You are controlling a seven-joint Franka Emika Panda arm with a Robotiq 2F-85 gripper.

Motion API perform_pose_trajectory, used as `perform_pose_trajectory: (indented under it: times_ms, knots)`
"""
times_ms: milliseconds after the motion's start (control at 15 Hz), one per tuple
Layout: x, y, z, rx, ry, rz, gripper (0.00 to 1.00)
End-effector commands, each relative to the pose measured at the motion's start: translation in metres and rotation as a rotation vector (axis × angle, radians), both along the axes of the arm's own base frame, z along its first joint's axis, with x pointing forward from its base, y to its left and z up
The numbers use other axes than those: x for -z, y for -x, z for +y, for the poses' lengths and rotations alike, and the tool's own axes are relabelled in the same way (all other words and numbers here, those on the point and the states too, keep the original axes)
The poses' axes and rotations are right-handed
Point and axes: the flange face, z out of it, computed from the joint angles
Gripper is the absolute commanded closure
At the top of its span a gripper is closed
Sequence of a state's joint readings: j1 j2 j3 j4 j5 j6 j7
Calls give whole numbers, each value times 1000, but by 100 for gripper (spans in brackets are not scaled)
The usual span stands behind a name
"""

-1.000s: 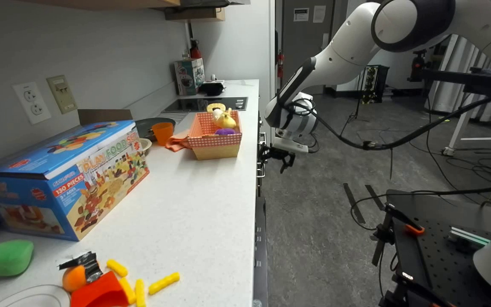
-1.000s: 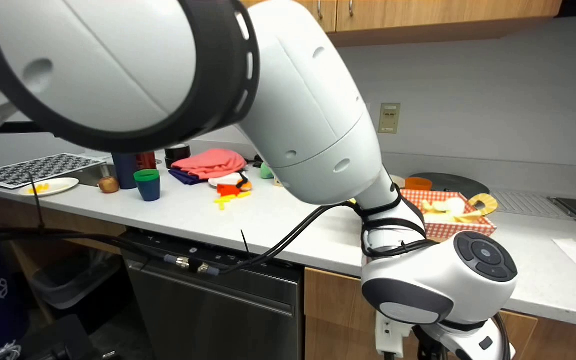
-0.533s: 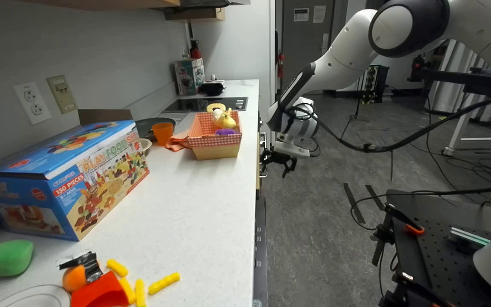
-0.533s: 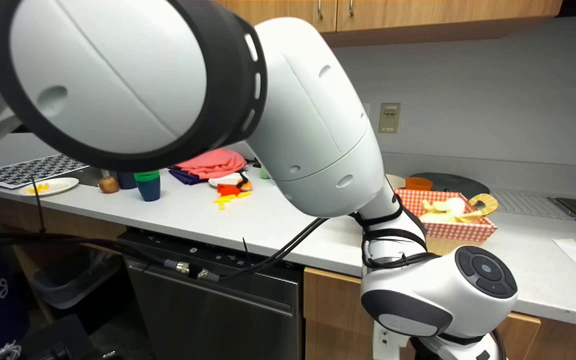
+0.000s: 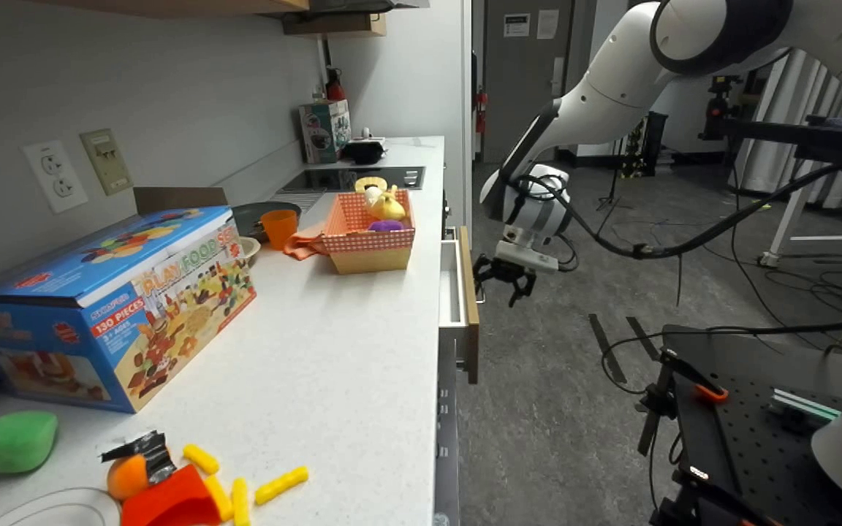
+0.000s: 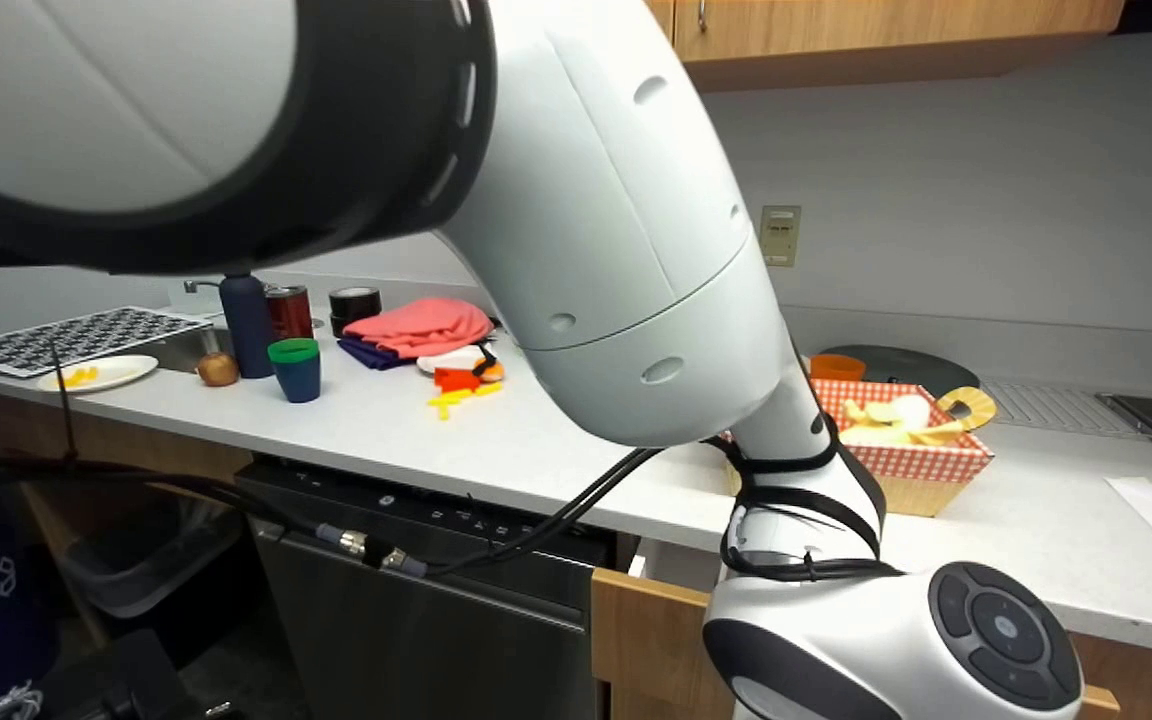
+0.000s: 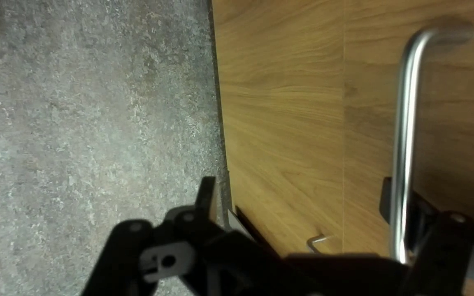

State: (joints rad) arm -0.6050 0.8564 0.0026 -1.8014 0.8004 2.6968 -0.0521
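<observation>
Wood drawer (image 5: 471,321) open, contents unclear, lower than basket (image 5: 368,253); fingers (image 7: 206,195) apart, 1 behind drawer's handle (image 7: 405,135). Basket, on table (image 5: 333,365), holds yel., wht & purple toys (image 5: 387,208); orange cup (image 5: 280,228) nr basket w/ cloth (image 5: 306,246) between.

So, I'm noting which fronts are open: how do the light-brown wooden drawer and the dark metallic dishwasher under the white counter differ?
The drawer is pulled out, while the dishwasher looks shut. The drawer's front is light-brown wood; the dishwasher's is dark and metallic. The black gripper, open, has one finger behind the drawer's silver handle; it isn't at the dishwasher. Both sit beneath the white counter.
</observation>
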Motion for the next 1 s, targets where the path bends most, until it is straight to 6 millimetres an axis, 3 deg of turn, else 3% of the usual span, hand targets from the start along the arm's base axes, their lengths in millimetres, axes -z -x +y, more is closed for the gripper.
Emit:
perform_pose_trajectory:
  times_ms: [0,333,533,667,933]
  knots:
    - [5,63,2,41,-3,18,0]
    - [-14,105,-10,77,65,-44,0]
    - [-34,119,-12,55,139,-71,0]
    - [-58,122,-9,38,219,-81,0]
    - [-130,118,-8,0,372,-140,0]
